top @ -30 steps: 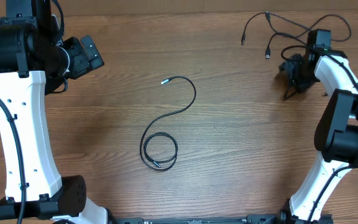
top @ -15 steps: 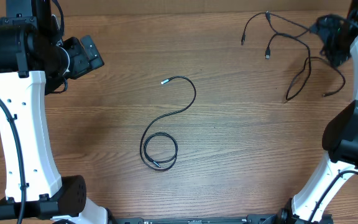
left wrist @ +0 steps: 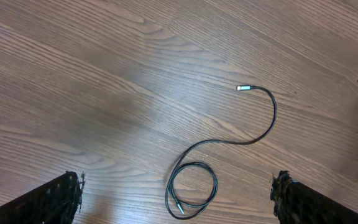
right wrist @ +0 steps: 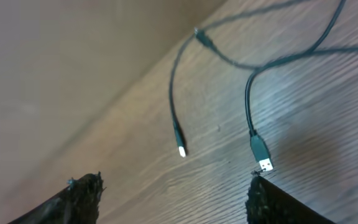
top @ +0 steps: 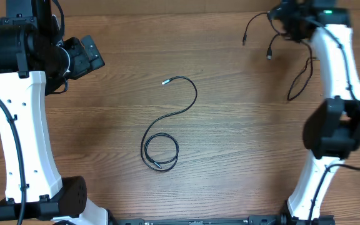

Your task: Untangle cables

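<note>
One cable (top: pixel 192 103) lies apart in the middle of the table, a silver tip (top: pixel 165 82) at its far end and a small coil (top: pixel 160 152) at its near end. The left wrist view shows the same cable (left wrist: pixel 271 118) and its coil (left wrist: pixel 191 190). My left gripper (top: pixel 91 56) hovers open and empty at the far left. More cables (top: pixel 299 81) sprawl at the far right, with plug ends (top: pixel 269 55) pointing toward the near side. Above them my right gripper (top: pixel 283 20) stands open, with nothing between its fingers (right wrist: pixel 278 199). A USB plug (right wrist: pixel 261 155) lies just ahead of that finger.
The table's far edge (top: pixel 186 12) runs close behind the right gripper, and the right wrist view shows a plain wall (right wrist: pixel 55 74) beyond it. The white right arm (top: pixel 339 69) crosses over part of the right-hand cables.
The right gripper rose off the cable bunch at the right, then swung left along the far edge. The bunch now lies spread out. The left arm and middle cable have not moved.
</note>
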`<action>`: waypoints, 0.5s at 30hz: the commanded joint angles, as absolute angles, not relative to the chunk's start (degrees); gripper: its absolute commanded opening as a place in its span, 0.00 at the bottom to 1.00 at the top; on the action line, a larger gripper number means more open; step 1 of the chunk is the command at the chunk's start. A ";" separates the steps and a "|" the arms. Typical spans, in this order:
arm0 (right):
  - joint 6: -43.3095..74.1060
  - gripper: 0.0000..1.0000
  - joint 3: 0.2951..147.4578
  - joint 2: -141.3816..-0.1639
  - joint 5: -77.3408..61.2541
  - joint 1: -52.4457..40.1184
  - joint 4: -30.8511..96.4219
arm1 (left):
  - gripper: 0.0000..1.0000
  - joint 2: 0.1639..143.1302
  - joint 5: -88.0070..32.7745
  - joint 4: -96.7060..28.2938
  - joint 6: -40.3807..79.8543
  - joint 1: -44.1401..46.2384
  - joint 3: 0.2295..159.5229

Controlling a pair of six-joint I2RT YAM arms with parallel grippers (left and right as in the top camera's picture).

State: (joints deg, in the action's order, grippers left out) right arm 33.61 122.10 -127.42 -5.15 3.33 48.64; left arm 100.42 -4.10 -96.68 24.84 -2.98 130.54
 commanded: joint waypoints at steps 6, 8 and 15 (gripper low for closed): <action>31.00 0.66 122.93 -136.92 5.15 2.09 47.09 | 1.00 100.51 -4.51 -96.79 23.83 -2.57 130.91; 30.98 0.66 122.93 -138.06 5.10 2.66 45.52 | 1.00 100.51 -4.47 -96.73 23.99 -2.57 130.91; 25.87 0.57 122.93 -140.51 4.91 3.29 39.29 | 1.00 100.51 -4.36 -96.09 26.98 -2.57 130.91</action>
State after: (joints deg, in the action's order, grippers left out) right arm 29.58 122.10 -139.48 3.86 3.27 40.84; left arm 100.42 -4.12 -96.40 25.30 -2.98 130.54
